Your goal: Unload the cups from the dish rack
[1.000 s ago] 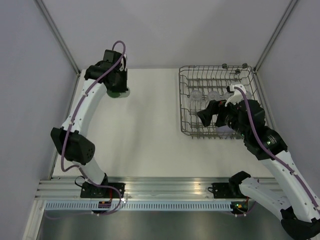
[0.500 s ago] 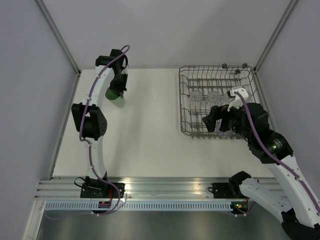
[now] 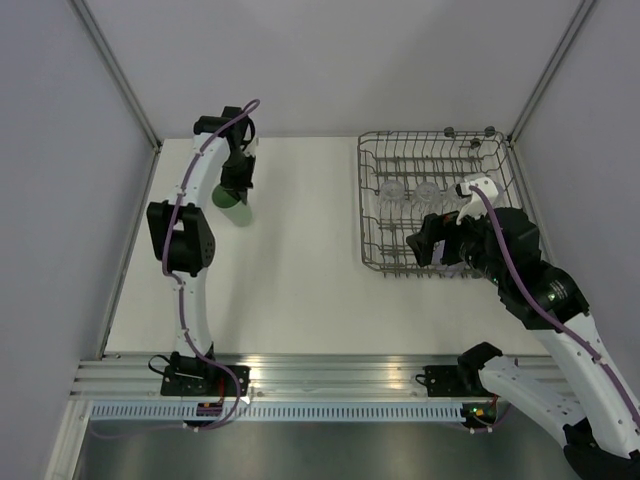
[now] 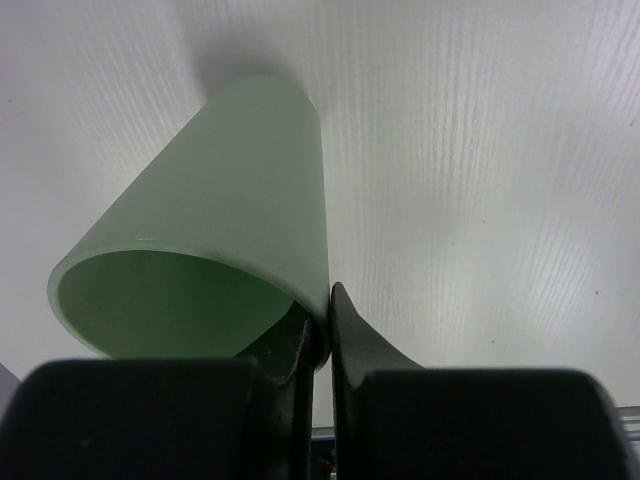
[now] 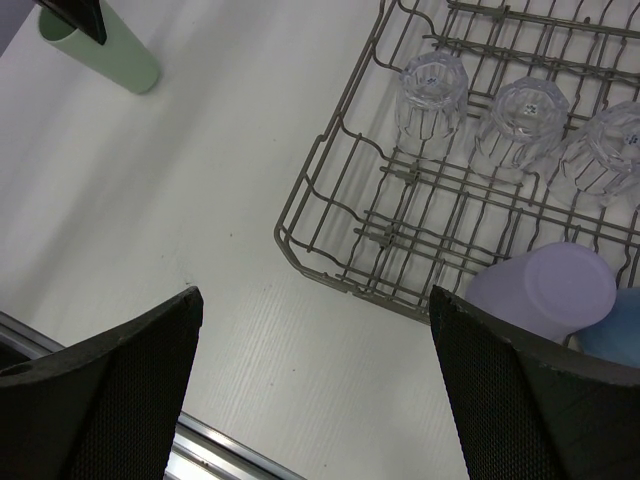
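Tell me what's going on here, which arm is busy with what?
The left claw is shut on the rim of the mint green cup, one finger inside and one outside. The cup is mouth up and appears to stand on the table, well left of the dish rack. The right claw is open and empty, above the rack's near corner. In the rack sit the lavender cup, the blue cup and at least three clear cups.
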Robot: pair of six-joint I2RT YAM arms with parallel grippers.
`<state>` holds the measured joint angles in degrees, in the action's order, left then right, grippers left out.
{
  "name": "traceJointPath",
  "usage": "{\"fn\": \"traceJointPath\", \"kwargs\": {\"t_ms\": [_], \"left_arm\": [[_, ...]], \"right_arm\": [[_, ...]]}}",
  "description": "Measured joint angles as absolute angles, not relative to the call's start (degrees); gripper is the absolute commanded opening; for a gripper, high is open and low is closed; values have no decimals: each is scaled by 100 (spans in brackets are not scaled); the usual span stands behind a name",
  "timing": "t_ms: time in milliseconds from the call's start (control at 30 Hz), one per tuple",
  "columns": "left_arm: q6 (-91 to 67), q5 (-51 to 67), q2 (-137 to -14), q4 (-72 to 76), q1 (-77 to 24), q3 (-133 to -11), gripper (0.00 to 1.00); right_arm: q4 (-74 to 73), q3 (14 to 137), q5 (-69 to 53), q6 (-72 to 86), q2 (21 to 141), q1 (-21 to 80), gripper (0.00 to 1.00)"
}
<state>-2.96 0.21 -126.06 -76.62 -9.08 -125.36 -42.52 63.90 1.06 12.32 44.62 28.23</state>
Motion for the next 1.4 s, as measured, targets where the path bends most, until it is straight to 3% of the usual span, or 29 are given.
{"fn": "traceJointPath", "kwargs": {"t_ms": [133,333,567,600,633,833,1000,1167,1400], "left_arm": [[-296,19,-12748,-7664,-913,-12523,11],[-290,16,-12790,-7664,-963,-12525,32],[-287,19,-12787,-7664,-989,-12648,39],[-287,27,-12776,-7660,-989,-12661,45],[-285,38,-12759,-7664,-989,-12663,99],[-263,200,-12302,-7655,-989,-12663,100],[-285,193,-11177,-7376,-989,-12446,100],[-569,154,-9126,-6508,-987,-11133,100],[-1374,25,-6556,-5422,-987,-9115,100]], "right_arm": [[-4250,6390,89,1219,4392,2823,98],[-4250,6390,89,1219,4381,2823,98],[-4250,6390,91,1216,4383,2823,98],[-4250,6388,106,1219,4386,2823,98],[-4250,6388,145,1221,4397,2823,98],[-4318,6377,1127,1470,4635,2823,98],[-4342,6047,2244,1850,4923,2823,98],[-4392,5918,2956,2010,5295,2759,98],[-4274,5833,2969,2027,6184,2003,98]]}}
